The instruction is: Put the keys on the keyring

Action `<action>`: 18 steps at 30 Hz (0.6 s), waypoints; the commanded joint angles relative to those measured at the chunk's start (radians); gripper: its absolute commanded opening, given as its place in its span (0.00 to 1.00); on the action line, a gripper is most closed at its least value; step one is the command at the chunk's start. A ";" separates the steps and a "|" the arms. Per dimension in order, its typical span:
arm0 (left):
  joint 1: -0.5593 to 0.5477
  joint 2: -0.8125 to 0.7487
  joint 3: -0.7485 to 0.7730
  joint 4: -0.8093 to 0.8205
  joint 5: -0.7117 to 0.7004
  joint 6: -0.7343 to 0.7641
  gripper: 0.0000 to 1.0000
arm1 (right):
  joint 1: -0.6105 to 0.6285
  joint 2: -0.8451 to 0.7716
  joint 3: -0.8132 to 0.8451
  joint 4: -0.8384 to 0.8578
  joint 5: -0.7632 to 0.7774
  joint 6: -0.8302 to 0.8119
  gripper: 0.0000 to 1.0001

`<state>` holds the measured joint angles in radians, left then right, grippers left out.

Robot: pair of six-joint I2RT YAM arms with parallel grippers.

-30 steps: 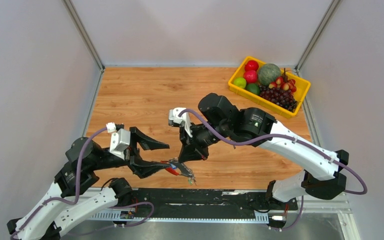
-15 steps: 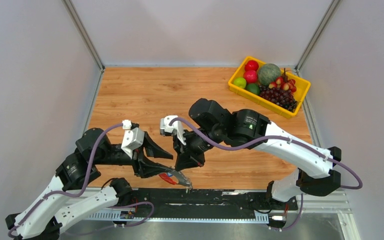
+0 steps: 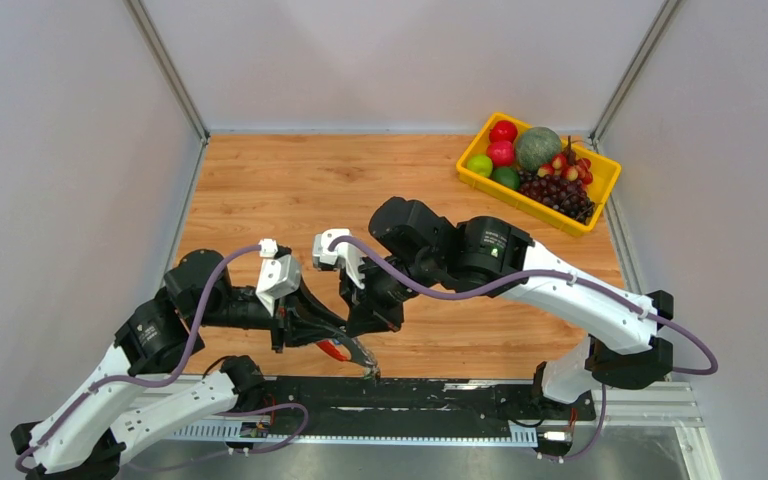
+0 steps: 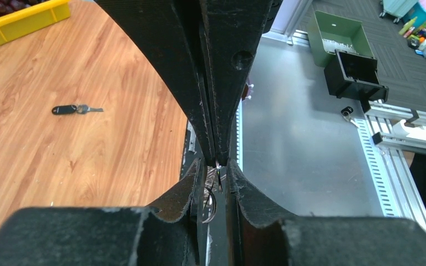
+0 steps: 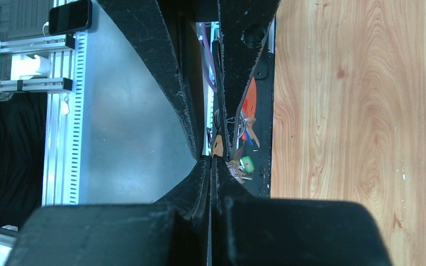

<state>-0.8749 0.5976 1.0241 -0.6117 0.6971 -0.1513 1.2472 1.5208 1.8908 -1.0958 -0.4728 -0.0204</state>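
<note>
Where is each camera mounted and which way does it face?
Top: above, behind; looks down on table; left arm, right arm show.
Left wrist: on left arm, faces table's near edge; left gripper shows.
Right wrist: on right arm, faces near edge, keyring; right gripper shows.
Shared: yellow tray in top and left wrist.

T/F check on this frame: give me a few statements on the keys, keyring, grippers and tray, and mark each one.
1. A black-headed key lies alone on the wooden table. True.
2. The yellow tray is empty. False: it holds fruit.
3. The right gripper is wide open. False: its fingers are shut.
4. The keyring is at the tips of the left gripper, near the table's front edge. True.
5. The two arms are spread to opposite sides of the table. False: both reach in and nearly meet at the front middle.
</note>
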 commanded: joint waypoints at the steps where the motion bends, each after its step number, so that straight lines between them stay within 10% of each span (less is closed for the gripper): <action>1: -0.002 -0.011 0.046 -0.020 -0.003 0.020 0.18 | 0.006 -0.005 0.047 0.014 0.029 0.015 0.00; 6: -0.002 -0.021 0.051 -0.021 -0.023 0.024 0.01 | 0.011 0.002 0.042 0.009 0.052 0.042 0.00; 18: -0.003 -0.035 -0.018 0.114 -0.062 -0.001 0.00 | 0.014 -0.019 0.044 0.034 0.113 0.068 0.00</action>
<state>-0.8757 0.5766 1.0237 -0.6163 0.6430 -0.1436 1.2583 1.5230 1.8954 -1.0996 -0.4084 0.0154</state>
